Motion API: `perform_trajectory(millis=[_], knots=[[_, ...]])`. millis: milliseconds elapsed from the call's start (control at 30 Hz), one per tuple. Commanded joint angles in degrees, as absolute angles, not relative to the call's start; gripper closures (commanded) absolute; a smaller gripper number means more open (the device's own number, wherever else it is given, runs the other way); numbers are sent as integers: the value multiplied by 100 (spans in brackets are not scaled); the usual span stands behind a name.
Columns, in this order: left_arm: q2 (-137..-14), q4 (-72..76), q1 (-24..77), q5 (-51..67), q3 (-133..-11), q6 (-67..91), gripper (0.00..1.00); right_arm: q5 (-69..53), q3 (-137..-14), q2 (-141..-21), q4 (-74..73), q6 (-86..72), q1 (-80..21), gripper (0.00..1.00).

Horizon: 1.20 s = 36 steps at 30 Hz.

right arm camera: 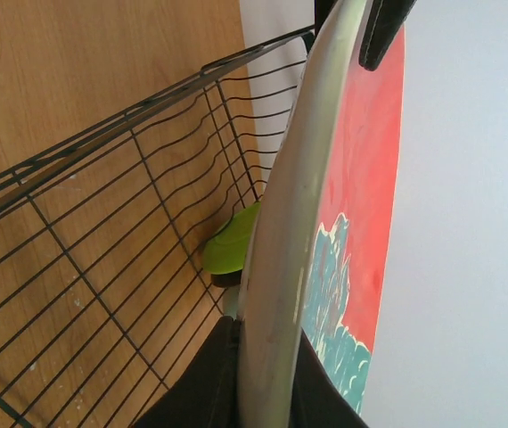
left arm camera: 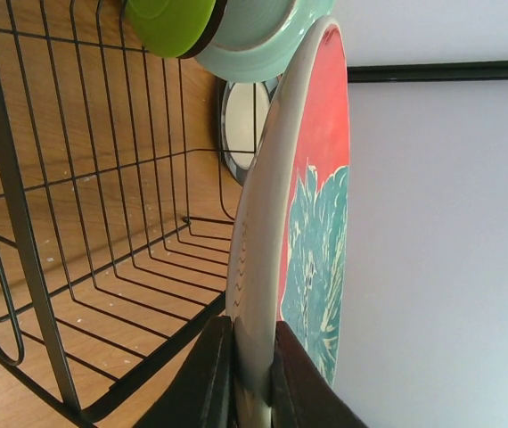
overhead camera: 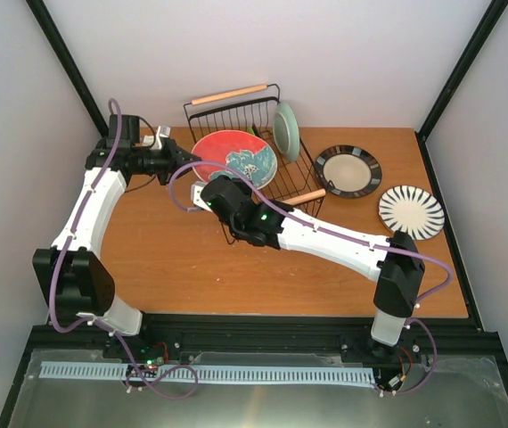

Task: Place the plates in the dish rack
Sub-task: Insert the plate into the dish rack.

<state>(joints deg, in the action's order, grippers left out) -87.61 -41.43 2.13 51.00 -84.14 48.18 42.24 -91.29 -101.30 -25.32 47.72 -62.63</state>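
**Entry: plates into dish rack, part loaded**

- Done: two plates in the dish rack [overhead camera: 223,116]. The mint green plate [overhead camera: 285,131] stands on edge at the rack's right end. The lime green plate [left arm camera: 169,22] sits just beside it; its lean is hard to tell from the wrist views.
- In hand: the red plate [overhead camera: 234,156] with the teal flower, held over the rack, face tilted upward, not yet set down. The left gripper [left arm camera: 252,361] is closed on its rim, one finger on each face. The right gripper [right arm camera: 265,374] is clamped the same way on the rim at another spot, so both arms carry this one plate.
- Left to do: seat the red plate. Then the black-rimmed plate [overhead camera: 348,170] and the striped plate [overhead camera: 412,212], both lying flat on the table [overhead camera: 174,250] right of the rack, apart from each other. No other plate shows.
- Surroundings: the rack has two wooden handles, one at the far rim [overhead camera: 229,94], one at the near right corner [overhead camera: 307,196].
- In the way: the wire floor under the red plate looks bare. The right arm lies across the rack's near side by the near handle, and one gripper probably must let go before the plate can be stood on edge beside the mint one
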Motion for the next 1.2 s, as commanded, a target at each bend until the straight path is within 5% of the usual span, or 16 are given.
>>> perform_trajectory(millis=[0, 200, 733, 1167], knots=[[-8510, -3733, 228, 5938, -8926, 4764, 99, 4041, -9410, -10136, -2839, 4063, -6179, 97], [-8492, -3638, 220, 5949, -8947, 4794, 97, 3738, -9716, -10088, -3200, 3776, -6170, 97], [-8409, -2323, -69, 5231, -9122, 5341, 1, 2353, -10791, -10037, -3914, 2813, -5717, 97], [-7445, -3059, -439, 3950, -8590, 4796, 0, 349, -12379, -10934, -3691, 1127, -4362, 97]])
